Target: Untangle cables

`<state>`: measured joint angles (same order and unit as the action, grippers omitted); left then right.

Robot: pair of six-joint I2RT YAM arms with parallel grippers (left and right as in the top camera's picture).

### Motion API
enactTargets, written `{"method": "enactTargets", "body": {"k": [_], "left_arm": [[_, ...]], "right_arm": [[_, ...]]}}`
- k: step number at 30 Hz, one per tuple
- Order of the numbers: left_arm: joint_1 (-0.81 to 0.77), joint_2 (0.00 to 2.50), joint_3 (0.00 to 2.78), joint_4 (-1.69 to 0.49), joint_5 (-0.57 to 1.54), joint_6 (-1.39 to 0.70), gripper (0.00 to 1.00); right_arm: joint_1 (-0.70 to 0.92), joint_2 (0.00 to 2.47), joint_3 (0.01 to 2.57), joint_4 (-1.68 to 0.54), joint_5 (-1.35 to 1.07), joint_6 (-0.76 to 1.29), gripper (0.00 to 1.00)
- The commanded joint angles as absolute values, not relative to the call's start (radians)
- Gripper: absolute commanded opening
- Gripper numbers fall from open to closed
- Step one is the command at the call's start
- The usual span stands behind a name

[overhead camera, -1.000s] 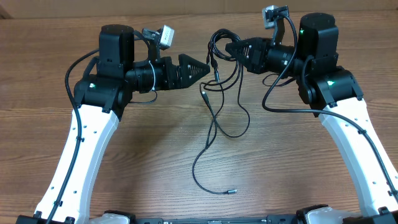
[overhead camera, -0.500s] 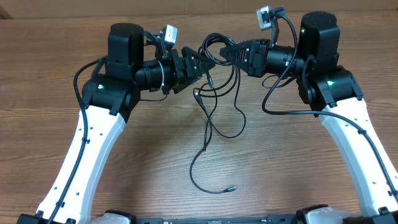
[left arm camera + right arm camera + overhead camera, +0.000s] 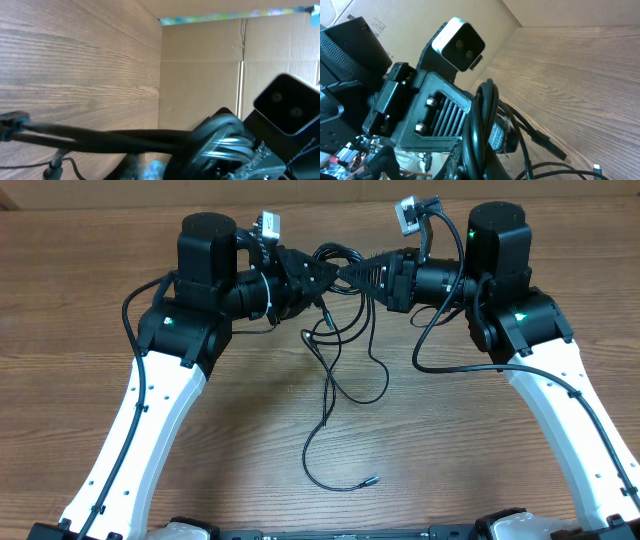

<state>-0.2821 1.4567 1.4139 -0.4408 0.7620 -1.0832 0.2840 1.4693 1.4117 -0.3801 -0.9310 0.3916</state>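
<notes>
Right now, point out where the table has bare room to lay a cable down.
Free: table between the left arm and the trailing cables; also between the cables and the right arm. Crowded: back centre, where the left tool and right tool meet in the cables.

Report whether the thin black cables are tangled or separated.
Tangled: the thin black cables are one looped bunch pinched between left hand and right hand, strands crossing below.

Overhead top-down, wrist views close, sharing cables (image 3: 100, 136)
</notes>
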Motion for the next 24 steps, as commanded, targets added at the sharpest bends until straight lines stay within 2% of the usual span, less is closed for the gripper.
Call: {"method": "enactTargets", "body": {"k": [1,2,7,8,11,12,14,18,24], "left_arm": [[-0.289,1.433,1.43,-0.438,0.743,-1.089,0.07],[-0.289,1.433,1.43,-0.437,0.743,-1.089,0.04],[-0.289,1.433,1.43,-0.437,0.718,-1.053,0.04],[-0.289,1.433,1.43,-0.437,0.707,-1.027,0.04],[-0.289,1.433,1.43,-0.445,0.669,-0.9,0.04],[-0.289,1.433,1.43,-0.471,0.657,-0.773,0.04],[-0.29,1.433,1.43,-0.559,0.581,-0.588,0.04],[-0.29,1.433,1.43,-0.671,0.471,-0.536,0.04],[-0.343,1.433,1.43,-0.707,0.5,-0.519,0.04]], "right_arm": [[0.291,1.47,1.421,-0.368,-0.947,0.384,0.04],[0.291,1.47,1.421,-0.368,-0.949,0.384,0.04],[0.292,1.47,1.421,-0.384,-0.955,0.384,0.04],[0.292,1.47,1.421,-0.394,-0.95,0.384,0.06],[0.287,1.47,1.421,-0.444,-0.892,0.384,0.59],[0.279,1.47,1.421,-0.478,-0.852,0.384,0.84],[0.262,1.47,1.421,-0.564,-0.792,0.344,0.99],[0.258,1.47,1.421,-0.661,-0.761,0.171,0.96],[0.27,1.47,1.421,-0.68,-0.76,-0.049,0.85]]}}
